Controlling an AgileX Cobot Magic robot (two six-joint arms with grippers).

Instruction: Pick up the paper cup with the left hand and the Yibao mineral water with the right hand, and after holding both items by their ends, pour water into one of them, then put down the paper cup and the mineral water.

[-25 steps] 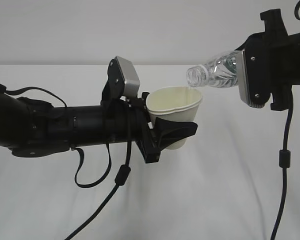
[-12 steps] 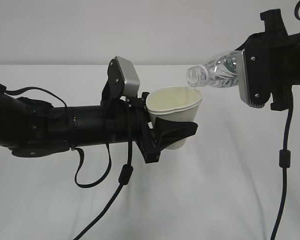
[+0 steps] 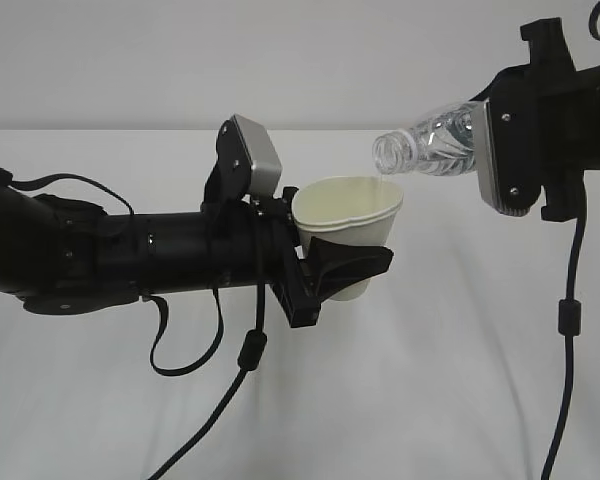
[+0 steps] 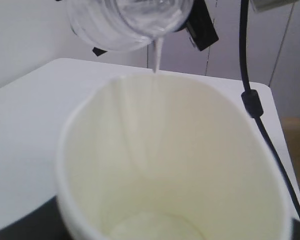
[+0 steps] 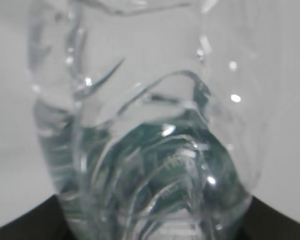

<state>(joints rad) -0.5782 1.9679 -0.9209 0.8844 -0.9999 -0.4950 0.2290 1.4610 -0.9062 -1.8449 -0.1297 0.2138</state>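
Observation:
The white paper cup (image 3: 348, 213) hangs upright above the table with my left gripper (image 3: 352, 268) shut on its lower wall. Its cream inside (image 4: 165, 165) fills the left wrist view, with a little water at the bottom. The Yibao mineral water (image 3: 432, 140) is tilted mouth-down to the left, and my right gripper (image 3: 485, 140) is shut on its base end. The open mouth (image 4: 130, 25) sits just above the cup's far rim, and a thin stream of water (image 4: 157, 55) falls into the cup. In the right wrist view the clear ribbed bottle (image 5: 145, 130) shows between the dark jaw tips.
A white table (image 3: 430, 380) lies below both arms. The left arm's thick cable (image 3: 245, 350) loops down in front. The right arm's thin cable (image 3: 570, 315) hangs at the right, and shows in the left wrist view too, as the cable (image 4: 250, 100).
Both arms, the cup and the bottle hold the same pose. Only the left arm's hanging cable has swayed slightly to the right.

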